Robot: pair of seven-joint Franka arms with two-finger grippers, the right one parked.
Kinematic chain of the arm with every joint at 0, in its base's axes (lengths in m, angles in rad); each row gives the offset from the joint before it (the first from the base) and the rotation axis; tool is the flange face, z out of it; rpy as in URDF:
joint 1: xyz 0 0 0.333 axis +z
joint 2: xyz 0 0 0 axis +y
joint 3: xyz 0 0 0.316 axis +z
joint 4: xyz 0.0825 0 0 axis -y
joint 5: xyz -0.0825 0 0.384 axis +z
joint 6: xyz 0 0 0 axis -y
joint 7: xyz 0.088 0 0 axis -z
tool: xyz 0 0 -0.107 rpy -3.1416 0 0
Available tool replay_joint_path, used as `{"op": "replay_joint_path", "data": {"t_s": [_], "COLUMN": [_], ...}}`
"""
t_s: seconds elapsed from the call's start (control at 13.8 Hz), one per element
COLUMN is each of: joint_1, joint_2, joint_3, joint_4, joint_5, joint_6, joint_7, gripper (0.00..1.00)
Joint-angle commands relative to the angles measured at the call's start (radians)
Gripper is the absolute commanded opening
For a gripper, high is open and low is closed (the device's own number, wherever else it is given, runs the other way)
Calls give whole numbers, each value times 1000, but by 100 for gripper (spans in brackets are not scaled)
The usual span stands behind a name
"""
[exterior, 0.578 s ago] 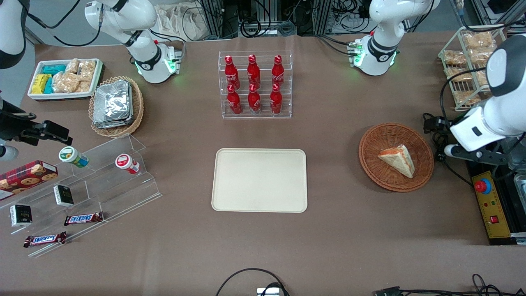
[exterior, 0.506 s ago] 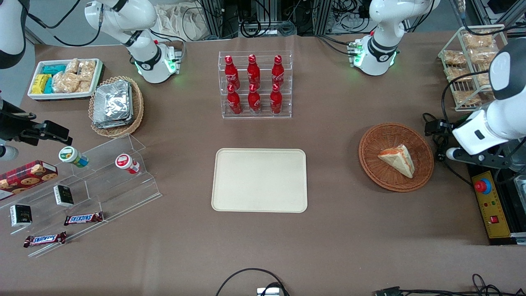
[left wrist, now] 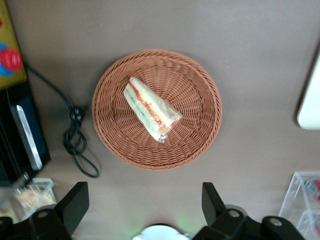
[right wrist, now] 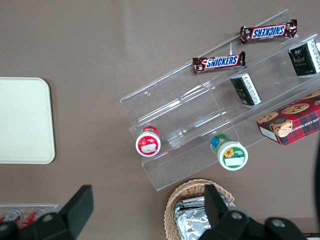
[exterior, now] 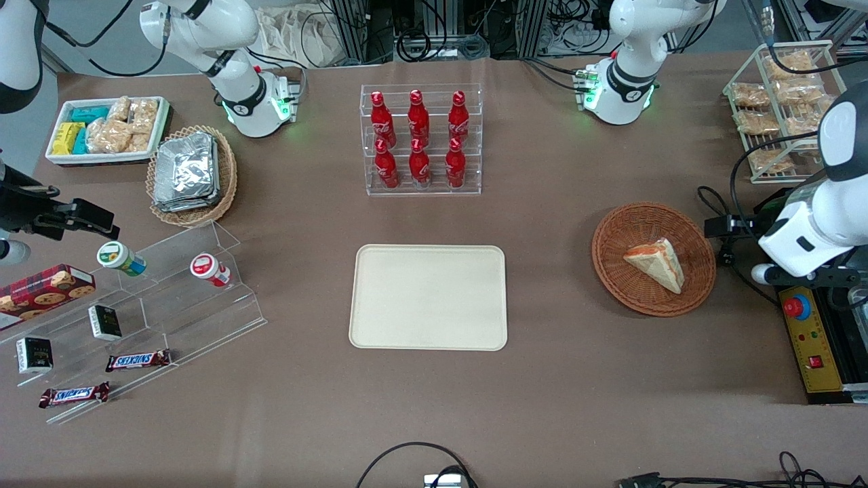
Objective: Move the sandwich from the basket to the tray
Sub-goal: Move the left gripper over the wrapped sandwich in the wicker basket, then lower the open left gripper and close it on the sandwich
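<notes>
While my gripper (left wrist: 142, 210) hangs spread wide above the table beside the basket (left wrist: 205, 107), I see the sandwich (left wrist: 151, 108) lying inside it, right of the tray (exterior: 428, 297).

The front camera looked steeply down on the whole table, my base at its far edge. My wrist camera pointed straight down from close above, past my gripper (left wrist: 145, 210), its fingers spread wide, onto the basket (left wrist: 200, 130) and sandwich (left wrist: 151, 108); the front view shared both, basket (exterior: 614, 271) and sandwich (exterior: 656, 262), and the tray (exterior: 428, 297), whose corner (left wrist: 311, 95) my camera caught. The parked arm's wrist camera faced down on the tray (right wrist: 25, 120) and the clear plastic shelf (right wrist: 200, 125).
</notes>
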Motion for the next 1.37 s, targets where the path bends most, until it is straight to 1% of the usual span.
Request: {"op": "replay_joint_path", "data": {"t_s": [0.0,0.07,0.29,0.51,0.58,0.8,1.01,1.16,1.3], "joint_1": [6,6,9,36,49,72,76,75,69], "joint_2": [-19,-38,-120,-179,-179,-145,-135,-112,-84], "joint_3": [-2,0,1,3,3,5,3,1,-3], "joint_4": [-93,-157,-419,-651,-690,-718,-713,-707,-708], "joint_5": [-19,-17,-19,-17,-16,-16,-19,-20,-20], "joint_6": [80,126,402,632,675,739,743,751,794], "joint_7": [-329,-426,-590,-618,-618,-649,-673,-735,-797], "gripper": [100,100,100,100,100,100,100,100,100]}}
